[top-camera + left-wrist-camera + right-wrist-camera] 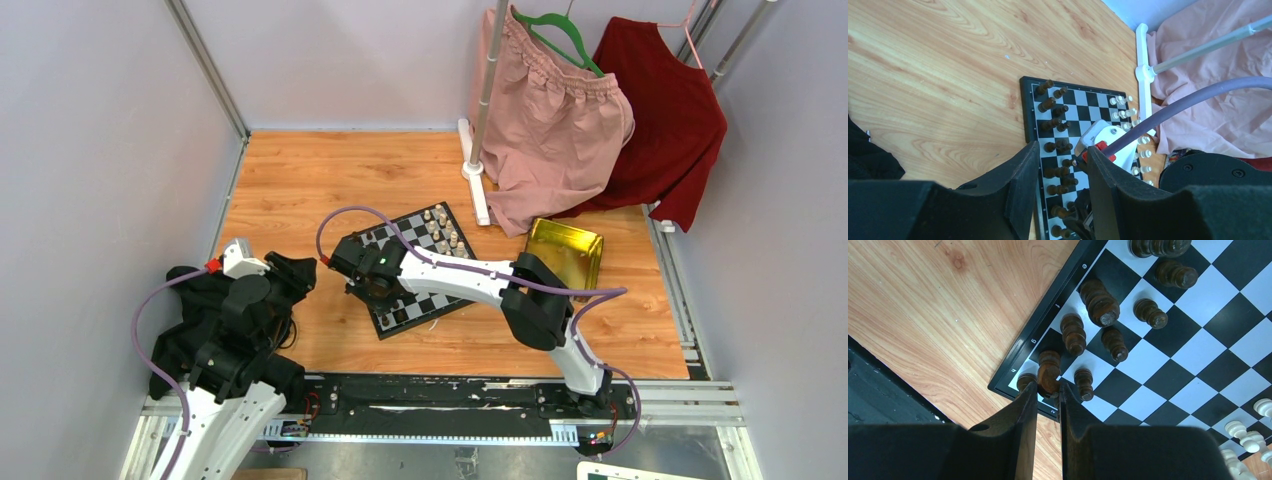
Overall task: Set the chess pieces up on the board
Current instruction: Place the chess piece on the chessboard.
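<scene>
Desk of pale orange wood (300, 190), seen from above, with two black-and-white robot arms mounted at its near edge. A small flat square chessboard (428, 305) with black and white checks and a thin black border lies near the middle of the desk, turned at an angle.

The right arm reaches across the board. The right claw (1048, 386) is closed on one tiny dark brown chess piece (1049, 371) over the corner squares on the side facing the left arm. Whether that piece touches the board cannot be told. The other dark brown chess pieces (1103, 305) stand in two loose rows along that same side, some off-centre on their squares. Tiny cream-white pieces (442, 226) line the opposite side.

The left claw (1063, 149) sits left of the board and points toward it. Its fingers are parted, with nothing between them.

A shiny gold rectangular tray (566, 252) lies to the right of the board. Behind it, a pink garment (550, 120) and a dark red garment (668, 110) hang from a rail.
</scene>
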Controlling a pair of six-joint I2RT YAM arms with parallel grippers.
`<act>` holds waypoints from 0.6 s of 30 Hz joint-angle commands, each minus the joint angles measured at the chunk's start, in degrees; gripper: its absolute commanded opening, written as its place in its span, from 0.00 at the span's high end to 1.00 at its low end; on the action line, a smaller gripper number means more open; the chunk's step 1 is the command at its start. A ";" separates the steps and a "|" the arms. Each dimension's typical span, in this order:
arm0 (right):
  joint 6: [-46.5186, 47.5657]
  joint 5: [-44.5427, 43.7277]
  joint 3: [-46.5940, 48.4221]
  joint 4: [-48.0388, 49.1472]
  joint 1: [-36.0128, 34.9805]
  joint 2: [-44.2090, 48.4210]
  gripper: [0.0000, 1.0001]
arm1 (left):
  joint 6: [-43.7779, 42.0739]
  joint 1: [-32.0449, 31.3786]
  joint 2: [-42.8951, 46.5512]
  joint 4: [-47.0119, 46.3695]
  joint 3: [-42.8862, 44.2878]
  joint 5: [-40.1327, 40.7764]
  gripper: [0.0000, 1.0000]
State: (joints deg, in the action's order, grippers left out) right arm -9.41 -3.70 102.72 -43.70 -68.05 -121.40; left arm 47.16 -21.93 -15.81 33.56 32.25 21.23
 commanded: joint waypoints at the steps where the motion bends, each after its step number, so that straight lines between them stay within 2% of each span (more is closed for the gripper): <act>1: -0.32 -0.36 1.70 -1.85 0.76 -1.55 1.00 | -0.66 0.31 0.43 -0.25 0.76 0.43 0.55; 6: -0.23 -0.23 1.77 -1.82 0.75 -1.64 0.94 | -0.66 0.31 0.28 -0.42 0.53 0.26 0.55; 9: -0.09 -0.34 1.79 -1.82 0.75 -1.38 0.77 | -0.75 0.31 0.17 -0.59 0.53 0.21 0.55; 12: 0.09 -0.51 1.95 -1.83 0.81 -1.08 0.67 | -0.75 0.31 -0.13 -0.78 0.51 0.04 0.55; 18: 0.54 -0.56 2.10 -1.39 0.82 -0.47 0.63 | -0.81 0.31 -0.44 -0.69 0.66 -0.11 0.55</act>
State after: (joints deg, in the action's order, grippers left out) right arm -9.34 -3.70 103.28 -43.75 -67.75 -121.71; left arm 47.09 -21.93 -15.92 33.56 32.25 20.99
